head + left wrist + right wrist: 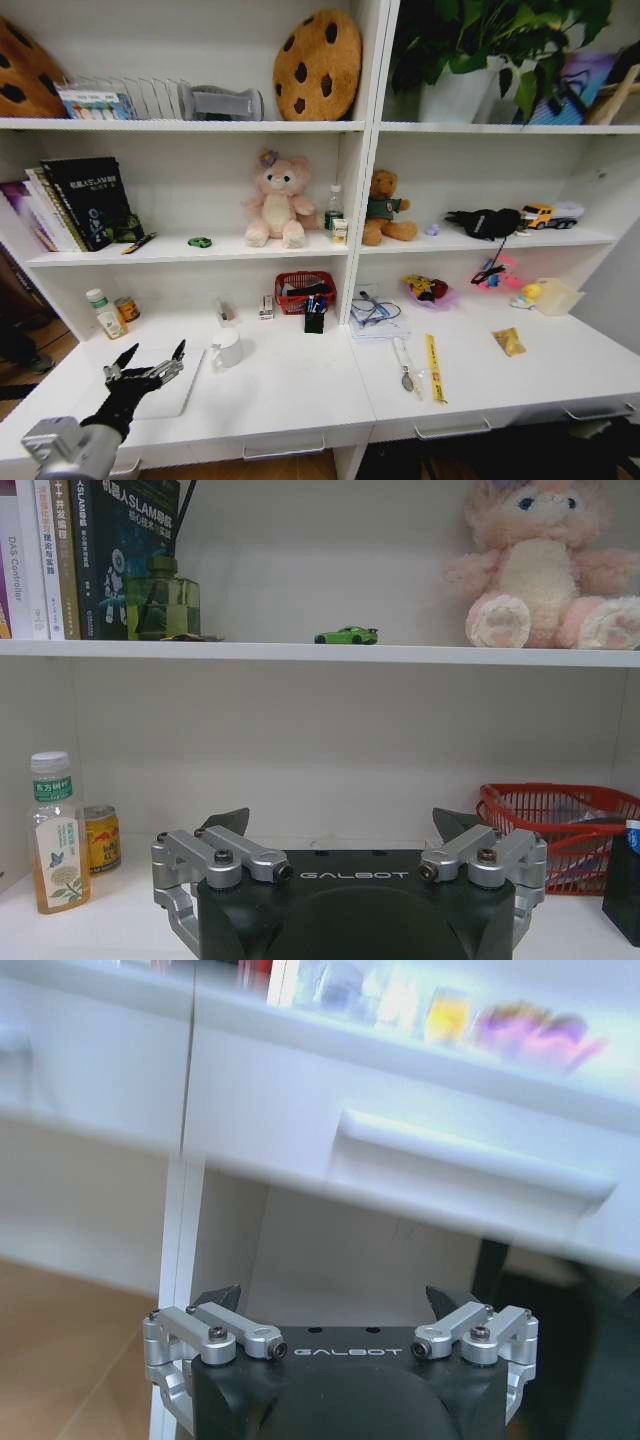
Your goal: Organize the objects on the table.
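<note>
With nothing picked up yet, the left gripper [150,364] hovers with fingers spread and empty above the flat white board [165,392] on the table [300,390], so next it likely must lower and close; the right gripper [338,1305], also spread, hangs below the drawers [470,1160].

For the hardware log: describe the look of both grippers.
Left gripper: black body with white GALBOT lettering, silver metal linkages with dark bolts, dark pointed fingers. In the head view, its arm ends in a silver-grey cylindrical wrist. Right gripper: same black body, lettering and silver linkages.
</note>
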{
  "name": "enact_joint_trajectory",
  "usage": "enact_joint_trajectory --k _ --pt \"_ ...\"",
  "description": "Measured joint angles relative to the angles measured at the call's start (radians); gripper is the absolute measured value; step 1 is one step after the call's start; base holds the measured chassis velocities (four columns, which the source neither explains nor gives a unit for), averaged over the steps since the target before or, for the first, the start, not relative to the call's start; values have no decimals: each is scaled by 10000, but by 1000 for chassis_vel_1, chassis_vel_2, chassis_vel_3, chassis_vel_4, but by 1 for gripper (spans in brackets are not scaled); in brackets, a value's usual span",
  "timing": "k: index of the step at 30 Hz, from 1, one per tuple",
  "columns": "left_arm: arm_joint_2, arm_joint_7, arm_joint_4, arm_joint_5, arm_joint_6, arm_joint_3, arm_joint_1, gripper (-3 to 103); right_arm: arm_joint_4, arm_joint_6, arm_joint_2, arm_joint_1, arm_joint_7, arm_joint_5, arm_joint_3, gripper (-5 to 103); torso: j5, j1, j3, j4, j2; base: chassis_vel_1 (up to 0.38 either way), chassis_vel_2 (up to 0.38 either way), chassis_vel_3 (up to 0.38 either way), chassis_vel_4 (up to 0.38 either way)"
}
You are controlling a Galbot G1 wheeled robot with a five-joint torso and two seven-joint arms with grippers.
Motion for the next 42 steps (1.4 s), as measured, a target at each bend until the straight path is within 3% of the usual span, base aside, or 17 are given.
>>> enact_joint_trajectory --k 3,6,9,10,13,14,16,17,19,20,23,31,42 --pt "0 0 0 0 0 0 -1 100 3444 -3 255 -1978 659 23 634 100 4 5 5 -2 7 0 0 0 0" --pt "0 0 0 0 0 0 0 100 4629 -368 248 -2009 704 199 1020 100 3 5 6 1 8 0 0 0 0" --pt "-1 -1 1 1 0 0 0 100 6054 -1418 95 -1338 659 746 1641 100 6 7 7 7 10 0 0 0 0" --pt "-1 -1 1 1 0 0 0 100 6054 -1418 95 -1338 659 746 1641 100 6 7 7 7 10 0 0 0 0" --pt "0 -1 0 0 0 0 0 100 7258 -3411 -308 -23 793 1656 2079 100 7 8 9 1 13 0 0 0 0" --pt "0 -1 0 0 0 0 0 100 7258 -3411 -308 -23 793 1656 2079 100 7 8 9 1 13 0 0 0 0" --pt "0 -2 1 0 0 0 0 100 7919 -4577 -876 701 1100 2662 2249 100 5 8 10 -1 15 0 0 0 0" --pt "0 -2 1 0 0 0 0 100 7919 -4577 -876 701 1100 2662 2249 100 5 8 10 -1 15 0 0 0 0" --pt "0 -1 1 0 0 0 0 100 8506 -6232 -1719 1711 1795 4094 2316 100 4 10 11 7 15 0 0 0 0" --pt "0 -1 1 0 0 0 0 100 8506 -6232 -1719 1711 1795 4094 2316 100 4 10 11 7 15 0 0 0 0" --pt "0 -1 1 0 0 0 0 100 8639 -7267 -2160 2347 2378 4738 2218 100 6 12 12 2 15 0 0 0 0" --pt "0 0 1 0 0 0 0 100 8650 -7465 -1788 2200 2550 4673 1869 100 4 32 38 -2 70 0 0 0 0" --pt "0 0 1 1 0 0 0 100 8444 -6807 -1470 2116 2225 4324 1586 100 4 347 407 1 748 0 0 0 0"
